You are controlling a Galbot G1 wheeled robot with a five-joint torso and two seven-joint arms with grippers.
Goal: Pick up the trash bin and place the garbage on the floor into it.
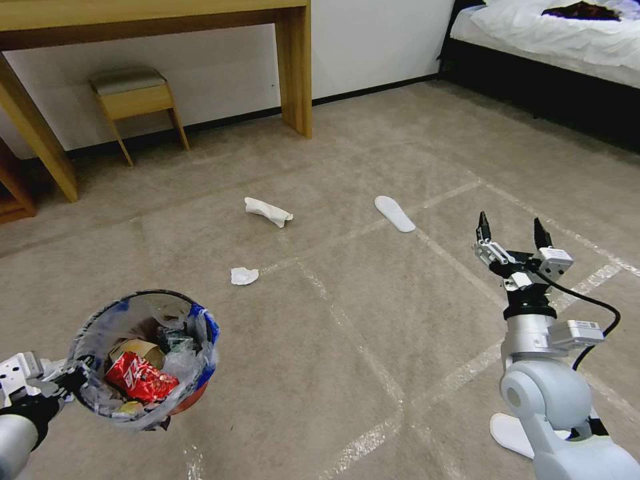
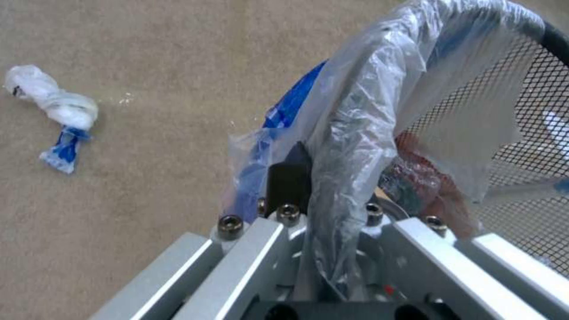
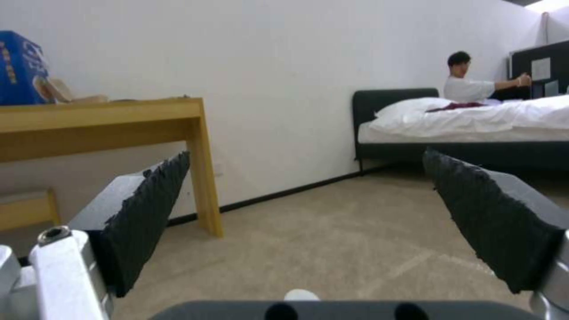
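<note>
The left gripper (image 1: 73, 381) sits at about 8 o'clock in the head view, low at the robot's left. Its jaws are clamped on the near rim of the trash bin (image 1: 143, 360), over the plastic liner. In the left wrist view, the dark finger (image 2: 289, 178) presses against the outside of the liner (image 2: 362, 120), and the bin's black mesh wall (image 2: 533, 133) lies beyond it. The bin is held clear of the floor (image 1: 373, 320) and tilted slightly, mouth up. It contains a crushed red wrapper (image 1: 140, 378), a brown paper item (image 1: 133, 348) and crumpled plastic.

The right gripper (image 1: 512, 233) is at about 3 o'clock in the head view, raised above the carpet with fingers pointing away from the robot. Its jaws are wide apart and hold nothing. The right wrist view shows both ridged black pads (image 3: 148, 213), with open carpet between them.

Garbage on the floor, head view:
- A crumpled white tissue (image 1: 244, 275) at about 8 o'clock from frame centre.
- A larger white crumpled piece (image 1: 268, 211) beyond it, at about 10 o'clock.
- A flat white slipper (image 1: 394, 213) at about 2 o'clock, lying by a tape line.
- A second white slipper (image 1: 510, 433) partly hidden beneath the right arm.

The left wrist view also shows a knotted clear-and-blue plastic wrapper (image 2: 56, 111) on the carpet beside the bin.
</note>
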